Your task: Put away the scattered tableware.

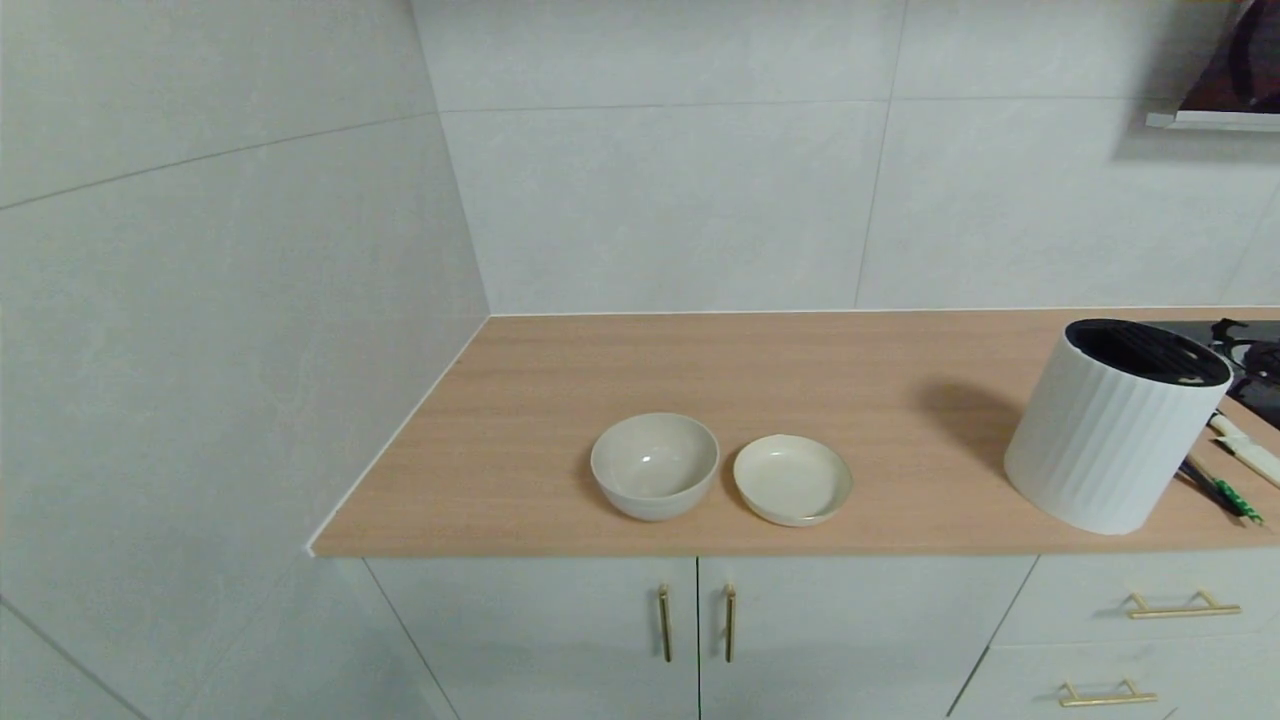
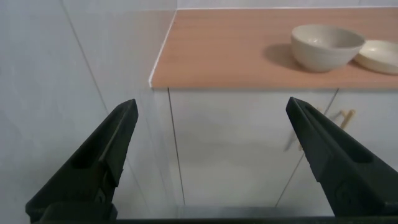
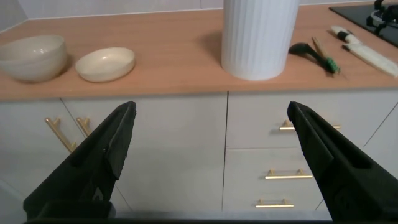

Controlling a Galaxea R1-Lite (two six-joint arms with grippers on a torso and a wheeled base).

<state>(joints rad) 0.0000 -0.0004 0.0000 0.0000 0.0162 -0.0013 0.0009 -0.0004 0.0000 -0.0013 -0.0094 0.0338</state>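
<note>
A cream bowl (image 1: 654,466) and a shallow cream dish (image 1: 793,479) sit side by side near the front edge of the wooden counter (image 1: 560,380). A white ribbed holder (image 1: 1117,438) stands at the right. Beside it lie chopsticks with a green end (image 1: 1222,490) and a white-handled utensil (image 1: 1247,447). My left gripper (image 2: 211,118) is open, low in front of the cabinet, left of the bowl (image 2: 326,46) and dish (image 2: 379,56). My right gripper (image 3: 211,118) is open, below counter level, facing the cabinet fronts under the holder (image 3: 259,36), bowl (image 3: 34,56) and dish (image 3: 106,63).
A tiled wall (image 1: 200,300) closes the counter's left side and back. White cabinet doors with gold handles (image 1: 697,622) and drawers (image 1: 1180,604) sit below. A black stove (image 1: 1250,350) lies at the far right, with a hood (image 1: 1215,70) above it.
</note>
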